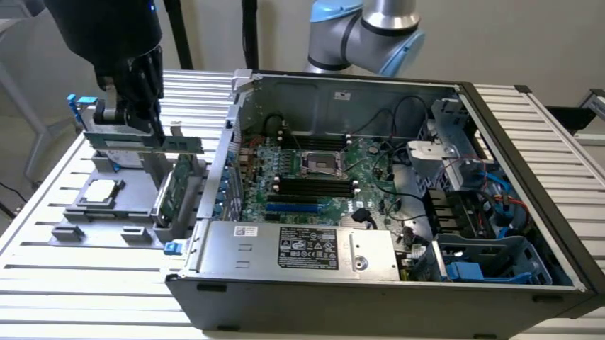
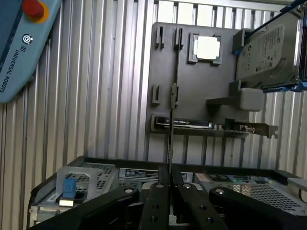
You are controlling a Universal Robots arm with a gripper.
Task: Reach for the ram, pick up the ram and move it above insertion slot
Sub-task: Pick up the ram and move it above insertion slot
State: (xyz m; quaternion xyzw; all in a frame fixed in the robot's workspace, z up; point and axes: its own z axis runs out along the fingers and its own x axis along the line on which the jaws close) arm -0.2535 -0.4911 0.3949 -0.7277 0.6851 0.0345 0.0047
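My gripper [image 1: 132, 113] hangs over the grey parts holder [image 1: 104, 216] at the exterior view's left, shut on the ram [image 1: 184, 145], a thin green stick held level above the holder. In the wrist view the ram [image 2: 171, 124] shows edge-on as a narrow line running out from between the black fingers [image 2: 160, 191], which press on it from both sides. The black memory slots [image 1: 317, 186] lie on the motherboard inside the open computer case [image 1: 312, 280], well toward the exterior view's right of the gripper.
The holder [image 2: 192, 91] also carries a processor chip [image 2: 207, 48], a silver hard drive with blue rails [image 2: 268, 48] and a green expansion card with a metal bracket [image 1: 177, 185]. The case wall [image 1: 227, 163] stands between holder and motherboard. A teach pendant [image 2: 19, 48] lies on the slatted table.
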